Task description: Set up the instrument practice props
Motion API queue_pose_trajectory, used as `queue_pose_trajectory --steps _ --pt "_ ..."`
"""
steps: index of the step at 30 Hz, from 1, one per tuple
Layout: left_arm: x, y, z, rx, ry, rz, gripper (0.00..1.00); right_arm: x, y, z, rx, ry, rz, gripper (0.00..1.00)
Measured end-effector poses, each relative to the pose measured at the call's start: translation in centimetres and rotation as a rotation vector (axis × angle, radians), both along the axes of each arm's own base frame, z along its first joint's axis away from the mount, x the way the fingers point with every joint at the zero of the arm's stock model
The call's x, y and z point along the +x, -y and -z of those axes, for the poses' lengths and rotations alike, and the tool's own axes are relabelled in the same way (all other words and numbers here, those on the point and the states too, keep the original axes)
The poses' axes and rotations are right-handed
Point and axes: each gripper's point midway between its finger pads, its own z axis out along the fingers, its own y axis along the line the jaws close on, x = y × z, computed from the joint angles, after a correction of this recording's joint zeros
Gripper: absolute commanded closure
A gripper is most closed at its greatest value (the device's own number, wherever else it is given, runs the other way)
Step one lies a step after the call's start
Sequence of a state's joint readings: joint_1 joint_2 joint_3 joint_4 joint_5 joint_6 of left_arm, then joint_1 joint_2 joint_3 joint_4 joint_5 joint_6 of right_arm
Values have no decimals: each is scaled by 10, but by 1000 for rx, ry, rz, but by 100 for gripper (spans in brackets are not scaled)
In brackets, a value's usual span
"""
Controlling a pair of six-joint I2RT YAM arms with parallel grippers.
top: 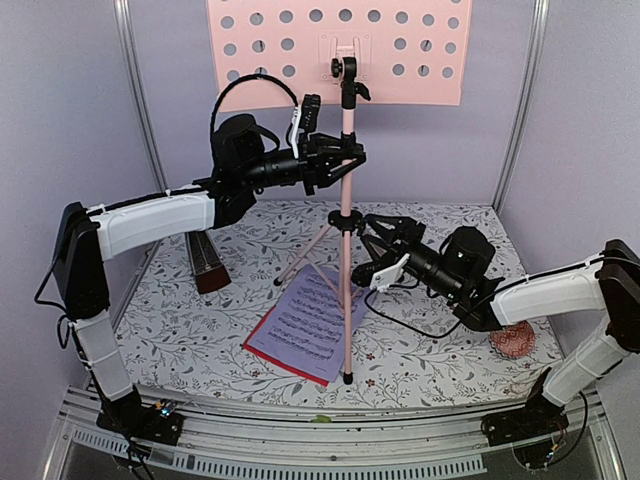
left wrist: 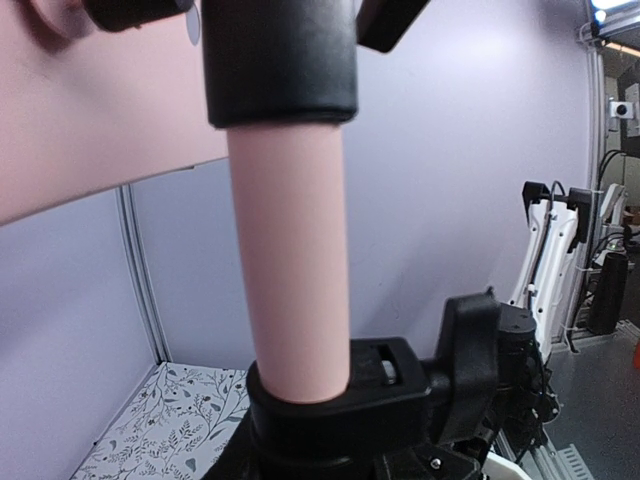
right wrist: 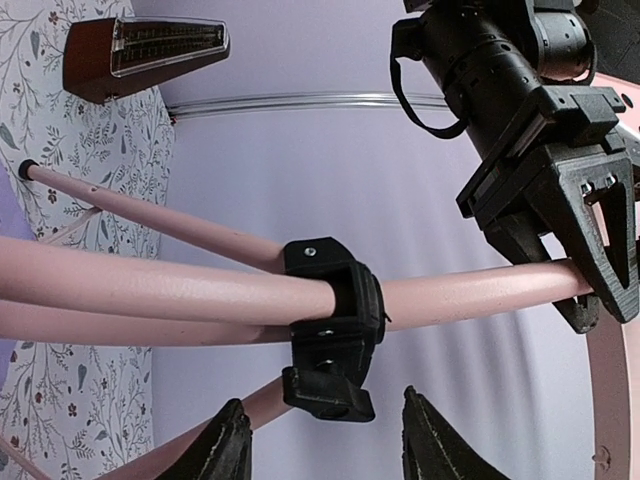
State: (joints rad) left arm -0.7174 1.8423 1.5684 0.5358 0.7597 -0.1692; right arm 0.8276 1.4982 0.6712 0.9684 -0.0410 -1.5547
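The pink music stand stands upright on its tripod, its perforated desk at the top back. My left gripper is shut on the stand's upper pole, just below a black collar. My right gripper is open, and the hub's black knob lies just ahead of its spread fingertips at the tripod hub. Lilac and red music sheets lie flat under the tripod legs. The dark brown metronome lies on the table at the left, also visible in the right wrist view.
A small pink knitted ball sits on the floral table at the right, beside my right forearm. Lilac walls with metal posts close off the back and sides. A metal rail runs along the near edge.
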Motion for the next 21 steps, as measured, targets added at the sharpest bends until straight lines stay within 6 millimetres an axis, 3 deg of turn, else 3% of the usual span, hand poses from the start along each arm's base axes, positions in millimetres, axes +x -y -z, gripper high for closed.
queue_pose_trajectory --steps 5,13,21 --pt "0 0 0 0 0 0 100 0 -5 -7 -15 62 4 62" --pt "1 0 -1 -1 -1 -7 100 -1 -10 -3 -47 77 2 98" --pt "1 -1 0 1 -2 -4 100 -1 -9 -3 -29 6 -8 100"
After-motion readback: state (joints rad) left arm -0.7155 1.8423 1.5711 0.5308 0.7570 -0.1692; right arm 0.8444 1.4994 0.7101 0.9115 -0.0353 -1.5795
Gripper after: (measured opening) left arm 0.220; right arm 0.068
